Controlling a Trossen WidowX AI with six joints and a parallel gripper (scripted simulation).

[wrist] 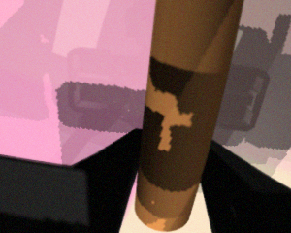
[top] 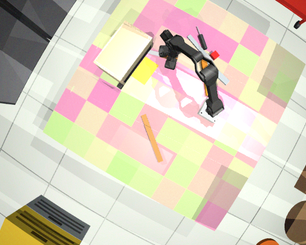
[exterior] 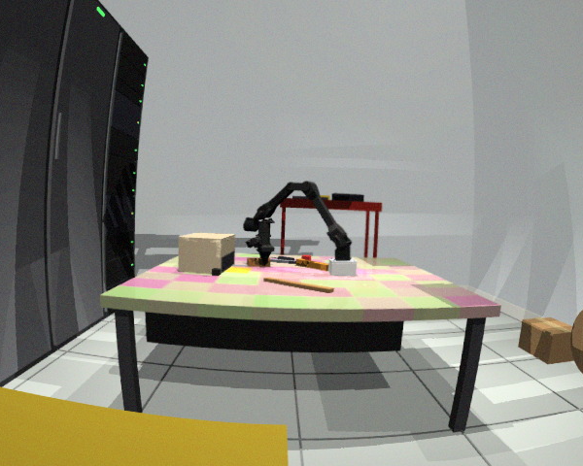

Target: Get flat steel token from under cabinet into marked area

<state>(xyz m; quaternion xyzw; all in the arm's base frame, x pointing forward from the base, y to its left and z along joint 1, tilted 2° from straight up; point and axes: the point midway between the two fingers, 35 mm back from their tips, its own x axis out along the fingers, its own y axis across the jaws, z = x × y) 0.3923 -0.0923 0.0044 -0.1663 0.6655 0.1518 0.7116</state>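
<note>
The beige cabinet [top: 123, 51] [exterior: 206, 254] stands at the table's left, its dark slotted front facing the arm. The yellow marked area [top: 144, 71] [exterior: 240, 269] lies before it. The steel token cannot be made out. My gripper [wrist: 170, 140] [exterior: 264, 262] points down, low over the table, right of the cabinet's far front corner. It is shut on the round orange-brown handle [wrist: 191, 44] of a tool. A thin pale blade [top: 154, 53] reaches from under the gripper toward the cabinet front. Whether its tip is under the cabinet is hidden.
An orange stick [top: 151, 138] [exterior: 298, 284] lies in the near part of the table. A grey bar [top: 222, 78], a screwdriver [top: 201, 41] and a red block [top: 214, 54] lie beyond the arm. Another orange object [top: 204, 64] lies partly under the arm.
</note>
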